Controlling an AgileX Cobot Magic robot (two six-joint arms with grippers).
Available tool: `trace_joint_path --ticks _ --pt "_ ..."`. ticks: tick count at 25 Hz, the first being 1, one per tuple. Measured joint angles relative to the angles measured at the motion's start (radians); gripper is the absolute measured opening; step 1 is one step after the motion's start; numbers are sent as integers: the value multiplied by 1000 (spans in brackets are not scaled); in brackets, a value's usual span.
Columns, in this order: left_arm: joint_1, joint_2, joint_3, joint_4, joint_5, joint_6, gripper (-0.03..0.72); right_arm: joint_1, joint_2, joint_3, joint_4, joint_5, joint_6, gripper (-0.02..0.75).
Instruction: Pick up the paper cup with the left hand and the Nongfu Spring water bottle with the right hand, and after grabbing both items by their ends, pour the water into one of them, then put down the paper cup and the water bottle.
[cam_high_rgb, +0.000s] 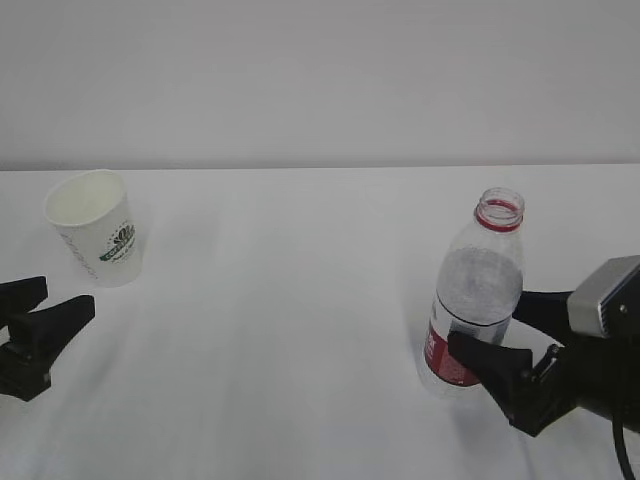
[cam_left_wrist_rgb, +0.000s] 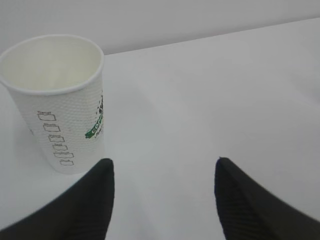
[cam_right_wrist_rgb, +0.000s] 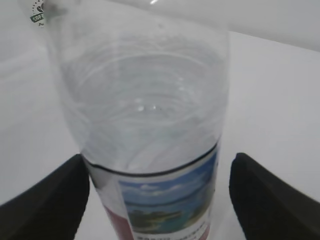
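1. The paper cup (cam_high_rgb: 93, 228) stands upright at the far left of the table (cam_high_rgb: 300, 330), empty and therefore light. Its thin wall crushes easily; grip it low on the body, with gentle pressure.
2. The left hand (cam_high_rgb: 48, 305) is partly open, holds nothing and sits just short of the cup, which lies off to the left of its jaw gap.
3. The Nongfu Spring water bottle (cam_high_rgb: 477, 295) stands uncapped at right. Its ribbed plastic is smooth and flexes; squeezing may spill water.
4. The right hand (cam_right_wrist_rgb: 160, 197) is wide open, straddling the bottle's labelled lower body without contact. Grip there.
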Motion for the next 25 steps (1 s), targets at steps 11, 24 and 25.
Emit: trace_joint_path --ticks 11,24,25 --pt "0 0 0 0 0 0 465 0 139 -74 -38 -1 17 663" --pt "0 0 0 0 0 0 465 0 147 -139 -75 -1 20 661" --pt "0 0 0 0 0 0 465 0 147 -141 -79 -1 20 661"
